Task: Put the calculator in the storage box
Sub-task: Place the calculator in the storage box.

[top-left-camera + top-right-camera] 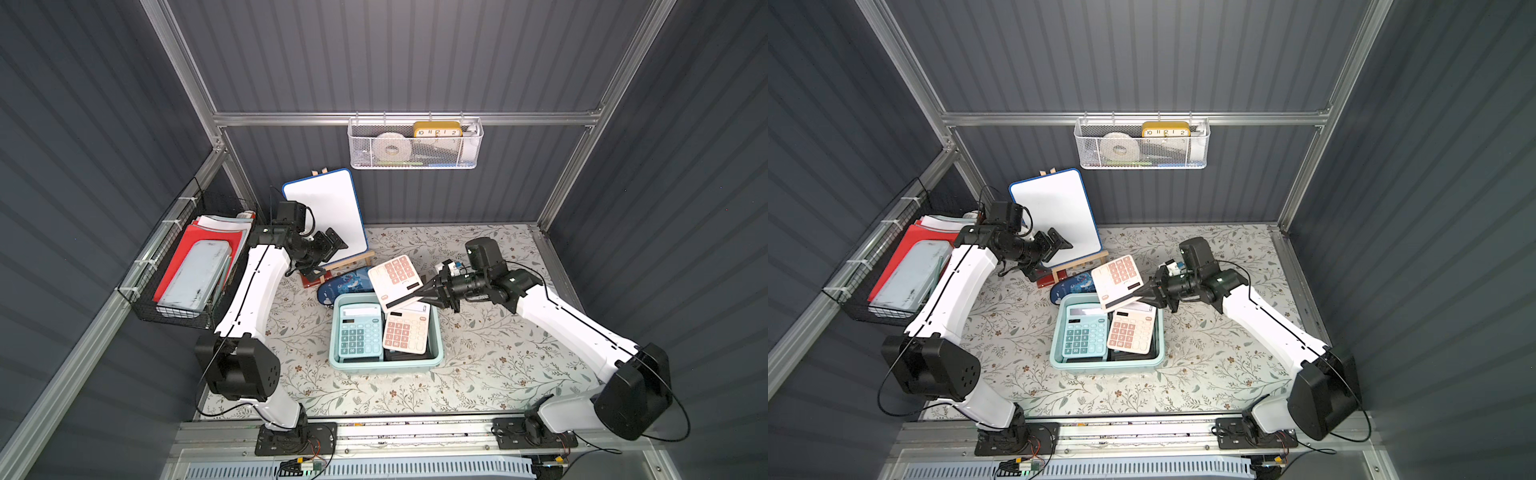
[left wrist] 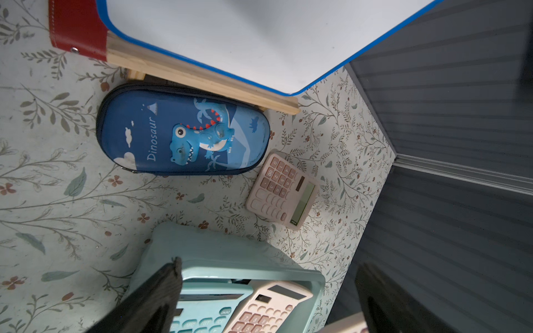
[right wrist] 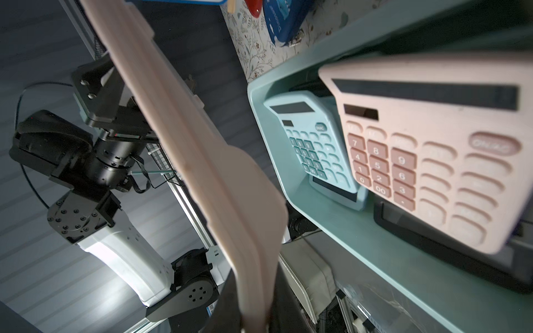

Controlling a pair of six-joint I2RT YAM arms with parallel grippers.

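On the floral-print tabletop, a pale mint-teal plastic storage box sits mid-frame with several calculators inside. The cream, pink-keyed calculator hangs tilted over the box's upper-right corner. The right end effector pinches its display edge, probably angling it to slide in. Left of centre, the left end effector gapes wide and empty, out of the way.

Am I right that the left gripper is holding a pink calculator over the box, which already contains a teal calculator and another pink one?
Not quite: the right gripper, not the left, holds the pink calculator over the box, as both top views show. The box does already contain a teal calculator and a second pink calculator.
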